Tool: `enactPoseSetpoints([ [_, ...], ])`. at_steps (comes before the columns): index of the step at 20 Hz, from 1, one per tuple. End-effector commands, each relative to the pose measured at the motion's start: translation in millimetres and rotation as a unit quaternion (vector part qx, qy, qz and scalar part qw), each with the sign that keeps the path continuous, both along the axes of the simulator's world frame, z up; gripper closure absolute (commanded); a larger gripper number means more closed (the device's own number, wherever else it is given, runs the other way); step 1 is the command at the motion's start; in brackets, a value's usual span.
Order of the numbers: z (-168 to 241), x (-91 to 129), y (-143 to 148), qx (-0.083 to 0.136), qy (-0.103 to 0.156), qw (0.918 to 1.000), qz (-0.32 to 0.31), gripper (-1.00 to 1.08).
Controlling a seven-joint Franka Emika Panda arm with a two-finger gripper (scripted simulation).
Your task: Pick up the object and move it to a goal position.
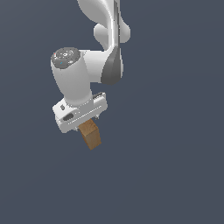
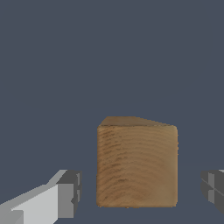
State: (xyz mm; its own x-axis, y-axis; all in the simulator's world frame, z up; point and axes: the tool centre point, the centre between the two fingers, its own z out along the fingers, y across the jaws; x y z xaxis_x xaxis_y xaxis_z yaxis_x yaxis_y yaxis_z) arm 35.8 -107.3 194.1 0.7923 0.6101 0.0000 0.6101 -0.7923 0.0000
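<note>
The tool [image 1: 87,119] hangs directly over the wooden block [image 1: 90,134], which stands just under the white palm in the exterior view. In the wrist view the block [image 2: 137,162] sits between the two fingertips [image 2: 70,194], with a clear gap on each side, so the tool is spread wide and holds nothing. The block looks off-centre between the pads; one finger would likely touch first and nudge or twist it, giving a skewed, weak grip that could slip during the lift.
</note>
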Motion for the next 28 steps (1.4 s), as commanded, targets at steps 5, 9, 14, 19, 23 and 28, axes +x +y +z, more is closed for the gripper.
enactPoseSetpoints([
  [5, -3.9, 0.2, -0.5, 0.0, 0.0, 1.0, 0.001, -0.92],
  [9, -18.1, -0.1, -0.3, 0.0, 0.0, 1.0, 0.002, -0.92],
  [14, -42.7, -0.8, -0.7, 0.0, 0.0, 1.0, 0.003, -0.92],
  [19, -51.7, 0.1, -0.9, 0.0, 0.0, 1.0, 0.003, -0.92],
  [23, -51.4, 0.7, -1.0, 0.0, 0.0, 1.0, 0.003, 1.08],
  [28, -51.4, 0.7, -1.0, 0.0, 0.0, 1.0, 0.003, 1.08],
])
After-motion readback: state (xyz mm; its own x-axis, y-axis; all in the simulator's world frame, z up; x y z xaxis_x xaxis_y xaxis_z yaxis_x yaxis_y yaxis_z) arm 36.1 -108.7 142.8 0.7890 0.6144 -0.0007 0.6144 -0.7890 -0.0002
